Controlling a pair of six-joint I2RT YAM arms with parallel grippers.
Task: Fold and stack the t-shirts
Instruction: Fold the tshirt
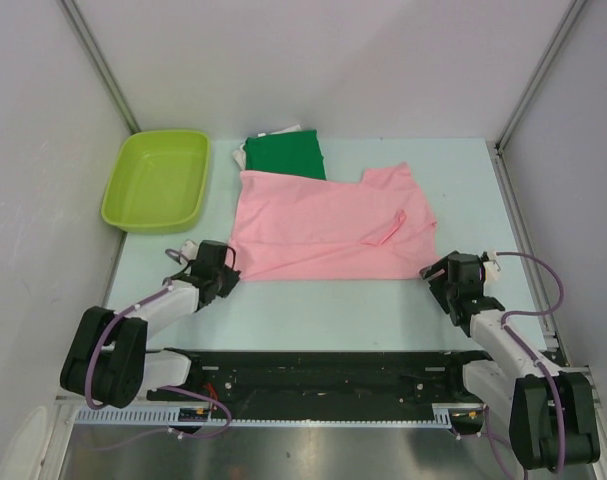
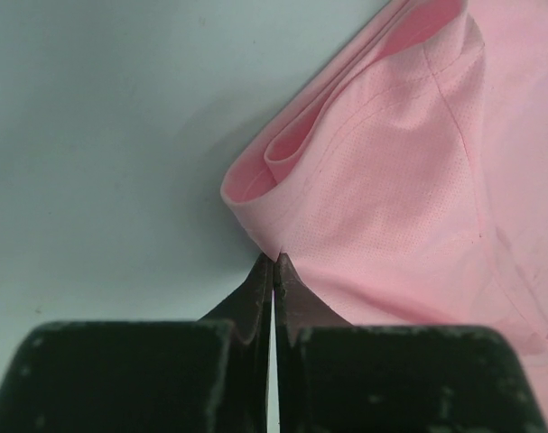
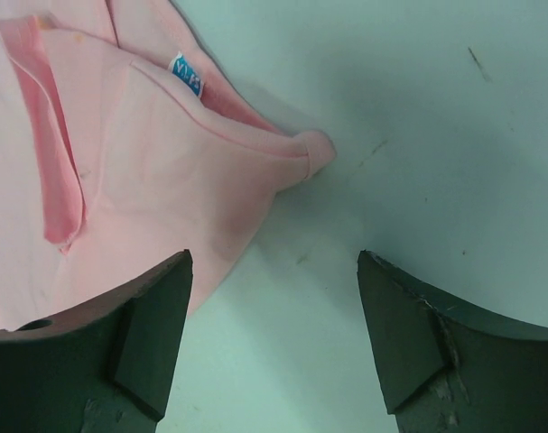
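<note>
A light pink t-shirt [image 1: 323, 225] lies folded in half on the table, with a sleeve flap on top at its right. A folded dark green t-shirt [image 1: 285, 156] lies behind it, over a bit of white cloth [image 1: 283, 131]. My left gripper [image 1: 229, 268] is at the pink shirt's near left corner; in the left wrist view the gripper [image 2: 274, 262] is shut, its tips pinching the folded corner of the shirt [image 2: 409, 180]. My right gripper [image 1: 435, 272] is open by the near right corner. In the right wrist view the gripper [image 3: 274, 257] stands open over bare table, the shirt [image 3: 147, 162] and its neck label [image 3: 187, 74] at left.
A lime green plastic tub [image 1: 118, 200] stands at the back left of the pale table [image 1: 383, 310]. Grey walls enclose the table on three sides. The black rail with the arm bases runs along the near edge.
</note>
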